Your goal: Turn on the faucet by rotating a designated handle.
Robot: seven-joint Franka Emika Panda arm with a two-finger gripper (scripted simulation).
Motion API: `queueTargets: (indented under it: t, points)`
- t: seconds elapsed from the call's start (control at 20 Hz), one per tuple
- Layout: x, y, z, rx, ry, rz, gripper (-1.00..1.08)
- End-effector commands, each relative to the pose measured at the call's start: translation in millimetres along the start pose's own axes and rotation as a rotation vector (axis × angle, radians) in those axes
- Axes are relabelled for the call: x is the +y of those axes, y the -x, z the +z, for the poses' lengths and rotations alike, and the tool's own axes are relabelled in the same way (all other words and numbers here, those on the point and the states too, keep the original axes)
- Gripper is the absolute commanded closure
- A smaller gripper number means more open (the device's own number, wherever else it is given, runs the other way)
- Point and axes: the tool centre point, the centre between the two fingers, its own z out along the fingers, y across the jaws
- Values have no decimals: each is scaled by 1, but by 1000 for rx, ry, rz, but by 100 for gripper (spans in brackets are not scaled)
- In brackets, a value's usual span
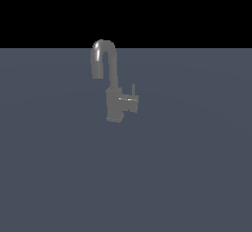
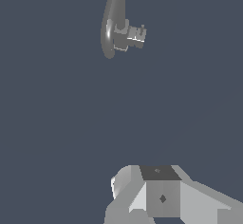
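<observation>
Nearest the wrist camera sits the pale grey body of the gripper (image 2: 161, 197), blocky and angular, seen only in part; its jaws do not show clearly, so whether they stand open or closed cannot be told. The gripper touches nothing and holds nothing. Beyond it stretches the bare blue-grey counter (image 2: 61, 137), and well apart from the gripper, farther on, stands the faucet (image 2: 114, 21), a grey metal fixture that serves here as the landmark. In the exterior view the arm is not visible at all; the faucet (image 1: 114, 103) stands alone on the counter (image 1: 59, 177), with its curved spout (image 1: 102, 54) rising from the body and hooking over toward the exterior view's left. The handle (image 1: 131, 99) is a short grey stub sticking out sideways from the faucet body, on the side opposite the spout's downturned end, toward the exterior view's right, and it ends in a thin upright pin. In the wrist view the handle (image 2: 135, 34) shows as a small squared stub jutting from the body beside the spout. The step in hand looks like the approach: the handle appears untouched. The next move likely calls for carrying the gripper across the counter to the handle's pin, then pushing or gripping it to rotate the stub about the faucet body.
</observation>
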Motion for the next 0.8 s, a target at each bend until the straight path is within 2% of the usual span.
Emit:
queueTargets:
  t: [0.0,0.4,0.75]
  points:
    - [0,0,0,0,0,0,108]
    - [-1,-9,2,-19,-23,25,108]
    - [-2,-33,7,-68,-82,88,108]
